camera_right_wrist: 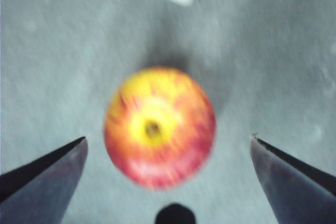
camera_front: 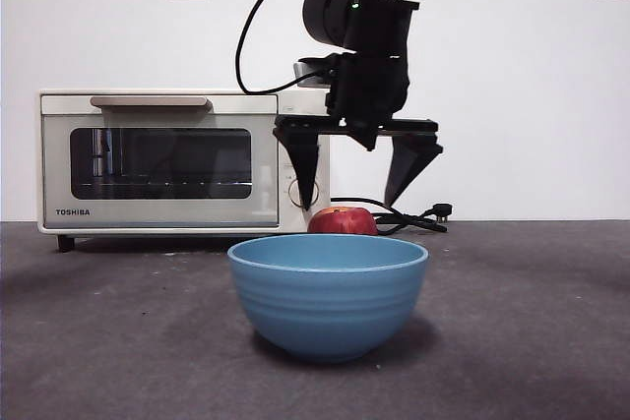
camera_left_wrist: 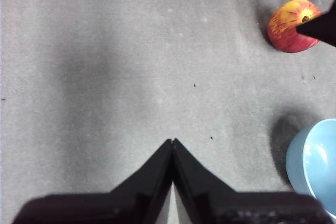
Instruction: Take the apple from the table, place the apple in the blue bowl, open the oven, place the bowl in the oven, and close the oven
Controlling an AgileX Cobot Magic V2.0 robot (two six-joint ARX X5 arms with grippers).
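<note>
The TOSHIBA toaster oven (camera_front: pixel 182 159) sits shut behind the right gripper (camera_front: pixel 357 172), and the blue bowl (camera_front: pixel 328 292) waits empty in front of it on the table (camera_front: pixel 532 322). That gripper hangs spread wide with nothing in it, straight above the apple (camera_right_wrist: pixel 159 127), stem up between the jaws. I'd say drop straight down, stay centred, and close around the widest part so it doesn't roll. The left gripper (camera_left_wrist: pixel 173 142) is pinched shut on nothing, off to the side.
</note>
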